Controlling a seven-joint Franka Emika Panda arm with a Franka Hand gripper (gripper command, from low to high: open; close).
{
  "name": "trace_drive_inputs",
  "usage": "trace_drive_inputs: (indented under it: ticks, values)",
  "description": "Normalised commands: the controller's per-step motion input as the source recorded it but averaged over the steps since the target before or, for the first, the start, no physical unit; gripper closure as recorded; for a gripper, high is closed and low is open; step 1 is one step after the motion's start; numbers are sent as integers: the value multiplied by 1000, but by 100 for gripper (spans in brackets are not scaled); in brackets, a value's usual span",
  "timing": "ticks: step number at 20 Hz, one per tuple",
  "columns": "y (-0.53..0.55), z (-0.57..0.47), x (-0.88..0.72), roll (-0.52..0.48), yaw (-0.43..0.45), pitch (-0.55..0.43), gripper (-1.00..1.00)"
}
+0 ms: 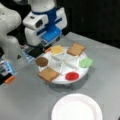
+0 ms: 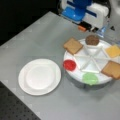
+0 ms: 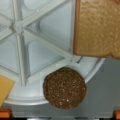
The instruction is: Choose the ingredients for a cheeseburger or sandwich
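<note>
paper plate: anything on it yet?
Empty. In both front views the white paper plate is bare; the patty and toast sit on the divided tray.

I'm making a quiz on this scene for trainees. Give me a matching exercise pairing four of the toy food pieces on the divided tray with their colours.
Things:
1. round patty
2. cheese square
3. lettuce piece
4. tomato disc

Colours:
A. red
B. dark brown
C. green
D. yellow

Pairs: 1-B, 2-D, 3-C, 4-A.

All four lie at the rim of the white divided round tray; the white round paper plate holds nothing. The tips of the gripper's fingers are in view.
</note>
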Motion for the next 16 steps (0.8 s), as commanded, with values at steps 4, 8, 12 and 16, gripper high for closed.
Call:
trace_drive_inputs:
  ticks: [4,8,12,16]
  values:
    - [-4,-17,-25,78,214,62,-100]
    - [-31,-46,-78,190,200,82,-100]
    - [-106,-42,-66,261,78,98,-100]
    - [-165,5,-42,321,7,98,-100]
